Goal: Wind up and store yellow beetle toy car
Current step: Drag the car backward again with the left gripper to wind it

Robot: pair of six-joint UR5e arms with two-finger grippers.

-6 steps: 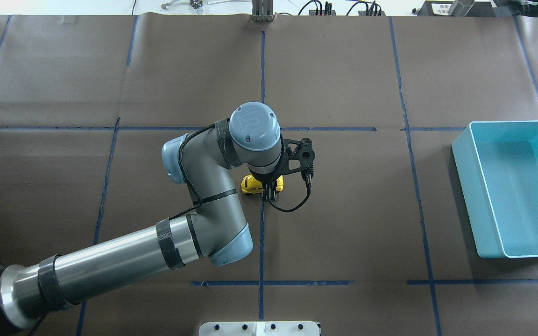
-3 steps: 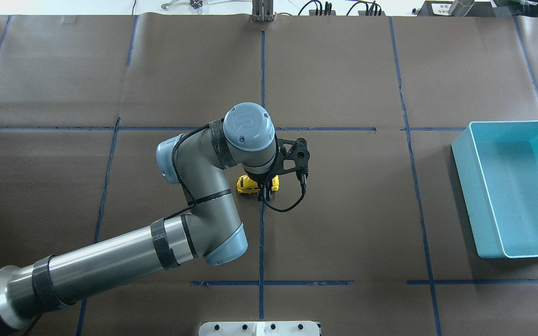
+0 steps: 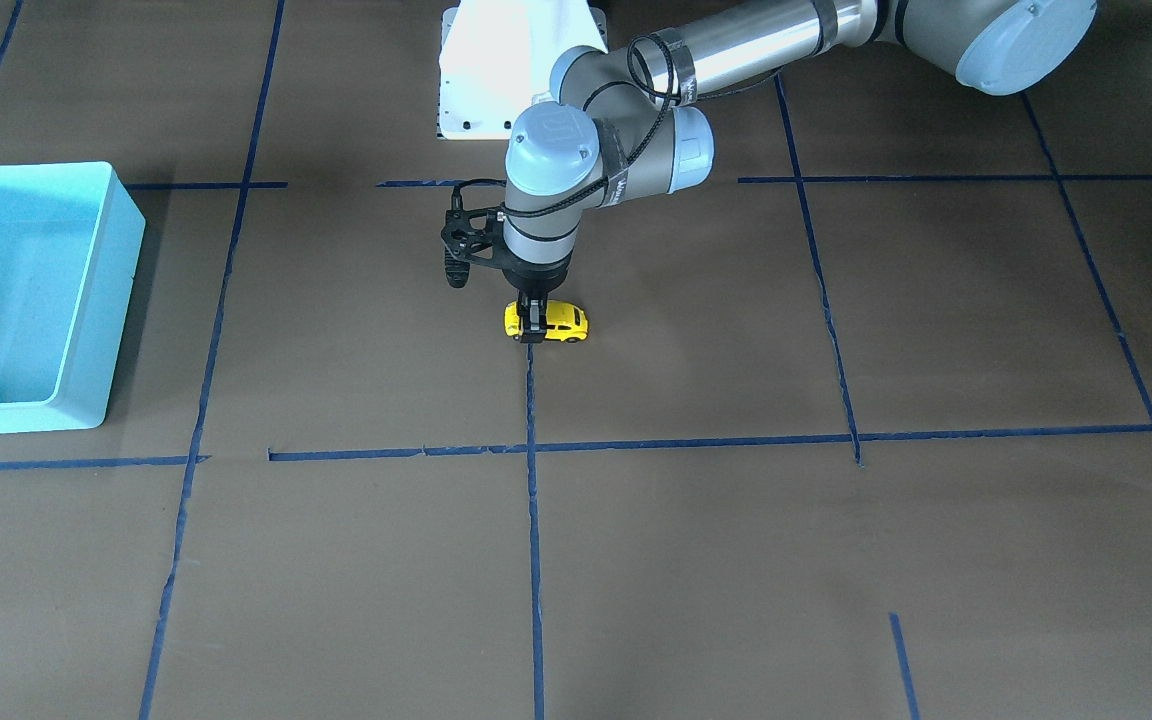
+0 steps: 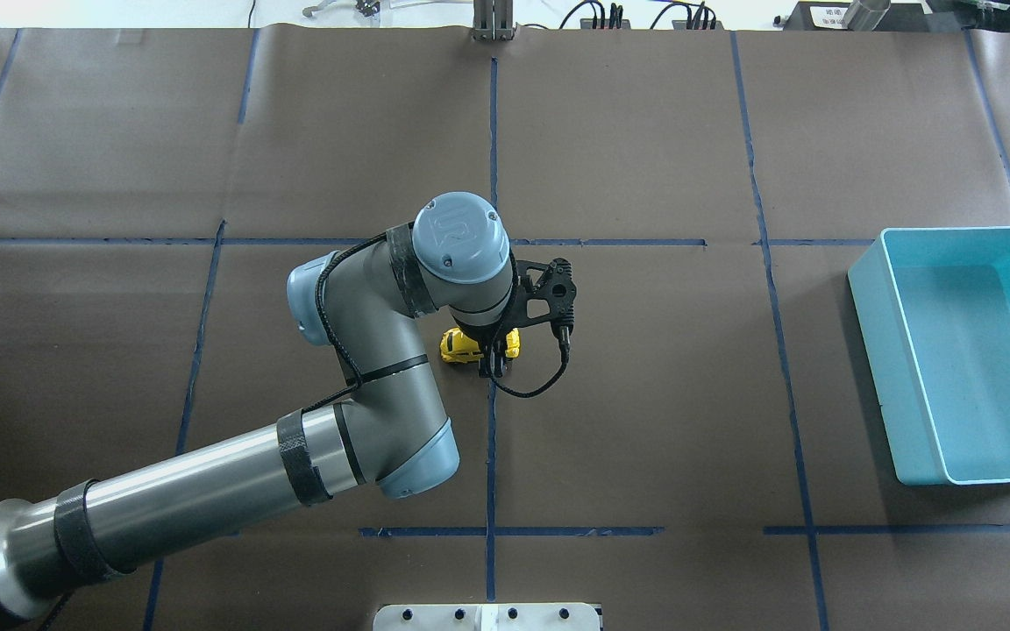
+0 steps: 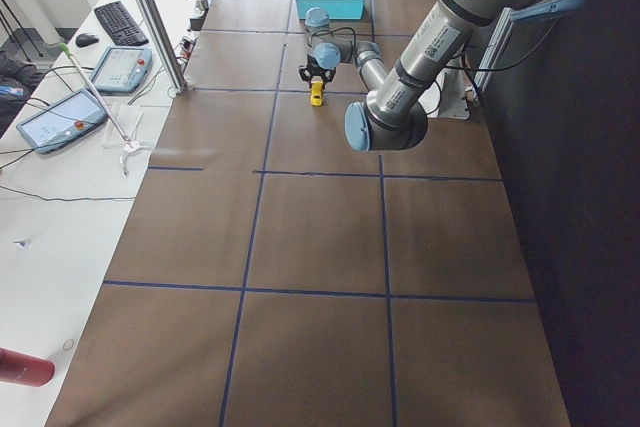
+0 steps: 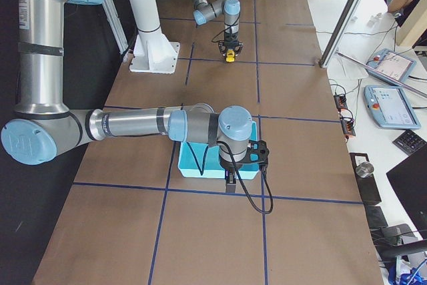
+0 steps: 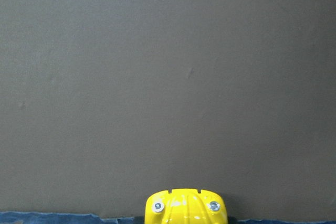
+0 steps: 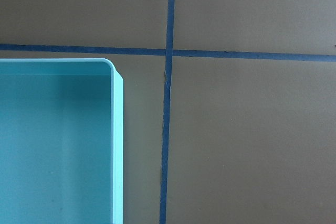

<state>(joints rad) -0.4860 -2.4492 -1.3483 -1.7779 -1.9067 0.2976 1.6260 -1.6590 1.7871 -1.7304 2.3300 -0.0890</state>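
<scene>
left gripper: clamped on the yellow beetle toy car, pointing straight down. In the front view the near finger crosses the car's side and hides its middle; the far finger is behind the body. Overhead, the wrist covers part of the car, so only the two ends show.

Left wrist cam crops the car at the bottom edge: one rounded end with two small silver dots, dark fingertips just showing on both sides. Can't tell from any view whether the wheels touch the table.

Car location: near the centre of the table on brown paper, at a blue tape line, well apart from the turquoise bin.

Black camera bracket and a looped cable sit just beside the gripper.

right gripper: only shows in the right side view, small and dark, over the bin's near edge; can't tell if it's apart or together. Its wrist cam gets just a bin corner and a tape cross.

Writing: UR mark on the left arm's blue cap. Nothing readable on the car or bin.
</scene>
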